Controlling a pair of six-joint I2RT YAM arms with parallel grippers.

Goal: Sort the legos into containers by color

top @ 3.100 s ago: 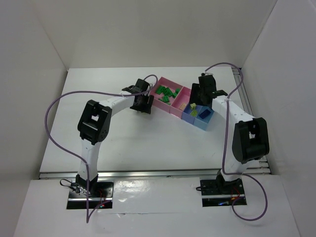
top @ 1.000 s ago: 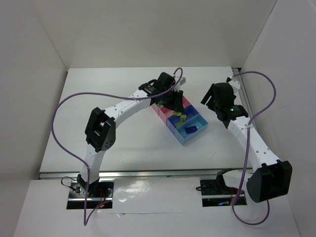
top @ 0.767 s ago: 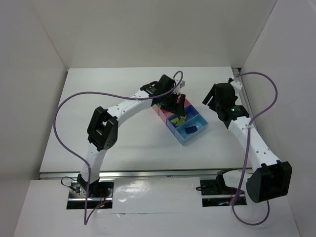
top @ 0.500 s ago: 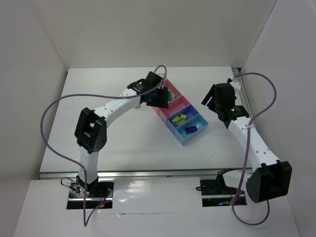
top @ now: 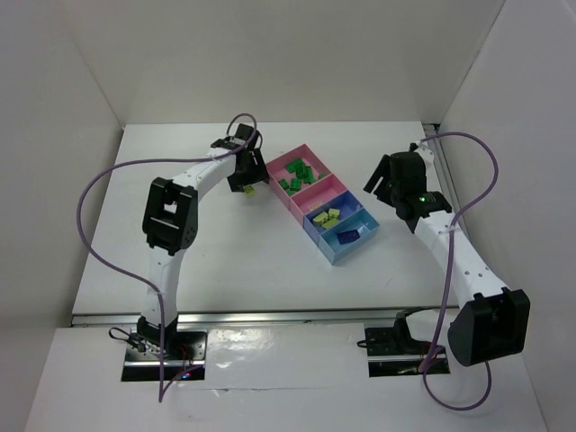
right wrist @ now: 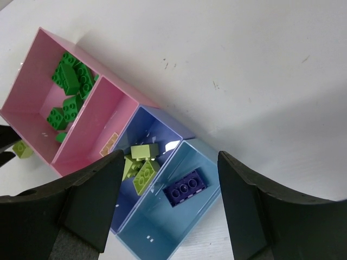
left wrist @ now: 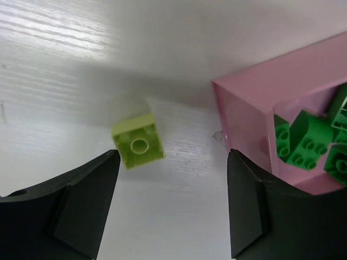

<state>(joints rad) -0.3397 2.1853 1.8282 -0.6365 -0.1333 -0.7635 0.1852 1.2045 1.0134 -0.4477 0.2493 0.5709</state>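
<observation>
One yellow-green lego lies loose on the white table just left of the pink container, also seen as a yellow-green lego from above. My left gripper hangs open over it, fingers either side and clear of it. The pink container's far compartment holds several dark green legos. The periwinkle container holds yellow-green legos. The light-blue container holds a dark blue lego. My right gripper is open and empty, above the containers' right side.
The pink container's second compartment holds only a small tan piece. White walls enclose the table on the left, back and right. Purple cables arc over both arms. My right gripper hovers right of the container row.
My left arm has swung left from above the periwinkle container to the table beside the pink one. Its jaws have opened, and the yellow-green lego lies below them. The right arm moved up and to the right.
</observation>
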